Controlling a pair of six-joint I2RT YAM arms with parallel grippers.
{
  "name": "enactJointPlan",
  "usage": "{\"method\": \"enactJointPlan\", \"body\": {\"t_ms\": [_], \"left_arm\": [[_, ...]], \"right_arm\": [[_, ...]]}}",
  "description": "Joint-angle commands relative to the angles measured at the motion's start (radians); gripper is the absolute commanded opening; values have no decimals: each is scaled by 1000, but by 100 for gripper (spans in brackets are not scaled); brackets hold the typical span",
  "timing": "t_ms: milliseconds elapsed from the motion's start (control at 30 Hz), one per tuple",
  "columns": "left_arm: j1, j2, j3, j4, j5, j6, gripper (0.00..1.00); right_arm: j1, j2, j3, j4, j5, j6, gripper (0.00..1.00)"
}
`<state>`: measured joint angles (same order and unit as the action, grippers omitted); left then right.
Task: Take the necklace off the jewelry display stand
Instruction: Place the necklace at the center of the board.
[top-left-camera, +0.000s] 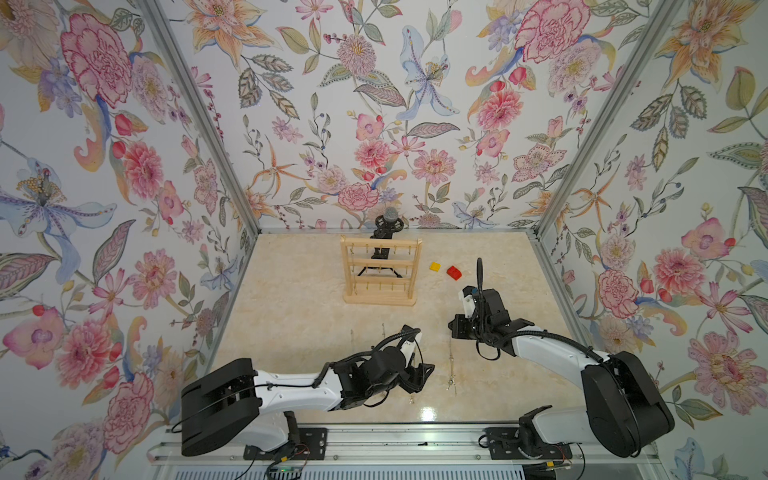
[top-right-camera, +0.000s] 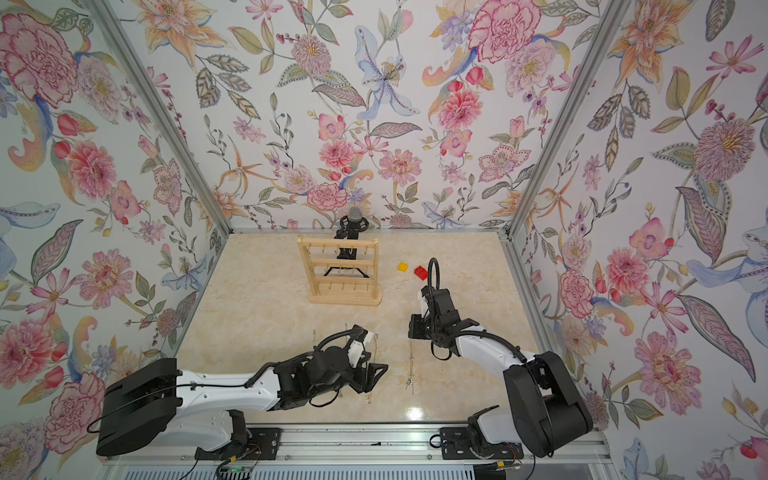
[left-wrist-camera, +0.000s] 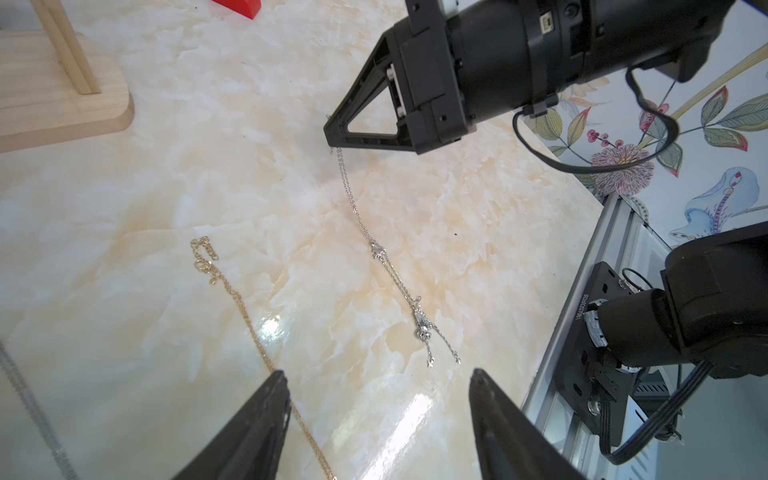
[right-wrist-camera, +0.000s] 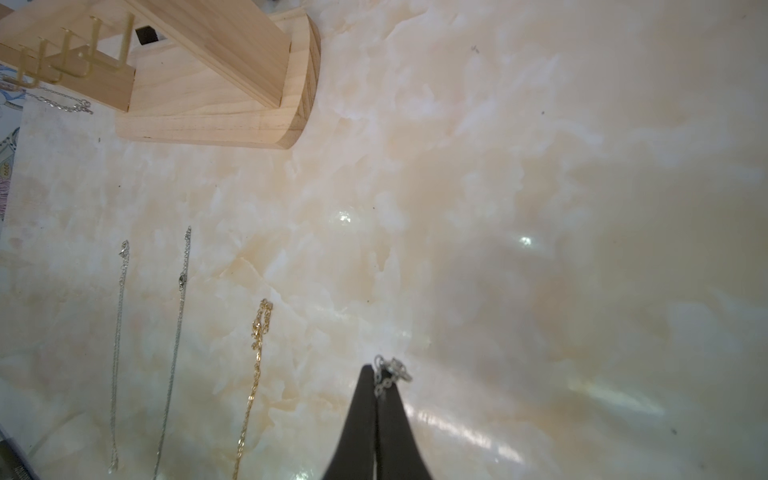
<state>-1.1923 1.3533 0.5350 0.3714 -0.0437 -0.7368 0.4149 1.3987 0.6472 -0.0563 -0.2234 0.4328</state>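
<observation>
One silver necklace (left-wrist-camera: 376, 249) trails along the marble surface (top-left-camera: 291, 311), well apart from the wooden stand (top-left-camera: 380, 300). One end is pinched in the shut right jaws. The left jaws gape wide, holding nothing. Probably best to lower that end gently, then release, keeping the chain straight.

I work in a robot test booth: flowered wallpaper panels (top-left-camera: 374, 104) in metal framing (top-left-camera: 198, 112) surround a marble-look table (top-left-camera: 291, 299), and I am bolted to its front rail (top-left-camera: 395, 444).
</observation>
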Motion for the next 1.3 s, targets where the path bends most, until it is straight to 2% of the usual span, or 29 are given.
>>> {"method": "enactJointPlan", "body": {"t_ms": [0, 233, 467, 1100, 1267], "left_arm": [[1, -32, -39, 58, -61, -6, 70], [1, -59, -105, 140, -78, -32, 70], [0, -49, -107, 146, -78, -33, 71], [2, -29, -111, 167, -70, -39, 72], [2, -34, -120, 181, -72, -42, 73]], "right_arm": [[-8, 43, 32, 38, 9, -17, 0], [-14, 131, 58, 65, 0, -18, 0], [-15, 205, 87, 79, -5, -21, 0], [-19, 273, 95, 101, 4, -31, 1], [-19, 271, 94, 101, 9, -30, 7]]}}
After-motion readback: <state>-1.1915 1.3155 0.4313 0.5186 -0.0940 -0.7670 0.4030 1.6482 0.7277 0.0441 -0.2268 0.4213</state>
